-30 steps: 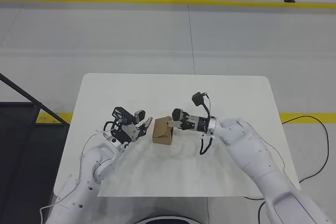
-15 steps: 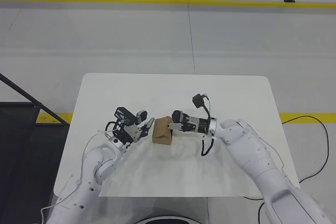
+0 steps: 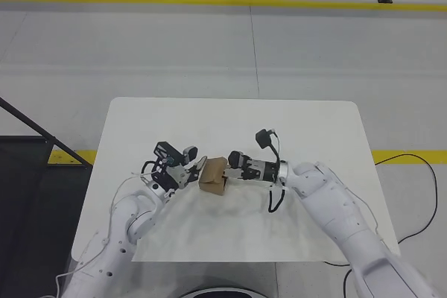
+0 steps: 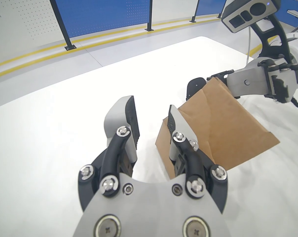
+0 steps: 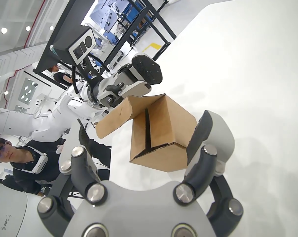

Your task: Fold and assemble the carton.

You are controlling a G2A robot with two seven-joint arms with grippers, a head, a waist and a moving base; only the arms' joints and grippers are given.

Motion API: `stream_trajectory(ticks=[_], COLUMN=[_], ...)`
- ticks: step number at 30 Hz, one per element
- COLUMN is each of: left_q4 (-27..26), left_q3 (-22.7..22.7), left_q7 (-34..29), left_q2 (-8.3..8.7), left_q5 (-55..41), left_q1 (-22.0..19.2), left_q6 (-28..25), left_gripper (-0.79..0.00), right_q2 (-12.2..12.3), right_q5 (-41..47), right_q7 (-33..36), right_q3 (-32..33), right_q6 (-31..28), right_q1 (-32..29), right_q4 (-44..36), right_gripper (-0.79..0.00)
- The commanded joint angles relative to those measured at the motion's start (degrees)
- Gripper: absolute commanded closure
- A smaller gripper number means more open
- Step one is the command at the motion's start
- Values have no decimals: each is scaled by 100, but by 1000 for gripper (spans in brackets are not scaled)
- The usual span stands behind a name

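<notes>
The carton (image 4: 225, 129) lies on the table (image 3: 320, 127) between the wide-open jaws of the right gripper (image 5: 142, 122), one pad touching its corner, seemingly to steady it, while the left gripper (image 4: 150, 107), half open and empty, stands with the carton's loose flap just outside one jaw, probably ready to fold it.

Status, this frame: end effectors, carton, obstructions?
Left end effector open, at carton corner. Right end effector open, straddling it. Carton partly folded, one flap out. Wrinkled cloth underneath.
</notes>
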Motion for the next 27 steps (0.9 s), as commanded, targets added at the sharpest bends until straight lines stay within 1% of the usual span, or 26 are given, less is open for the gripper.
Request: stream_trajectory(ticks=[1,3,7,10,13,16,20,23,27], left_q4=[-22,-52,-106,-122,-128,-126,-112,-107,-104], left_q3=[23,53,118,191,261,309,336,341,346], left_q7=[-9,-20,-88,-156,-184,-197,-186,-193,-216], left_q2=[-3,-8,-21,-34,-47,-57,-64,-65,-66], left_q5=[14,26,54,97,117,131,151,164,168], left_q1=[-16,-36,-114,-194,-238,-266,-290,-299,-306], left_q6=[7,8,29,44,72,88,87,76,62], left_gripper=[-372,-376,-379,-376,-376,-376,-372,-369,-369], right_q2=[26,65,193,323,457,570,667,707,733], right_q5=[-35,-78,-395,-714,-1040,-1298,-1481,-1362,-1183], right_q7=[-24,-118,-559,-810,-911,-885,-805,-578,-280], right_q3=[49,145,497,813,1128,1382,1575,1575,1523], right_q6=[6,19,152,202,369,616,854,838,911], right_q1=[-40,-90,-254,-505,-871,-1273,-1743,-1914,-1909], right_q4=[-58,-105,-367,-927,-1701,-2482,-3243,-3508,-3606], right_gripper=[-785,-785,-785,-785,-785,-785,-785,-785,-785])
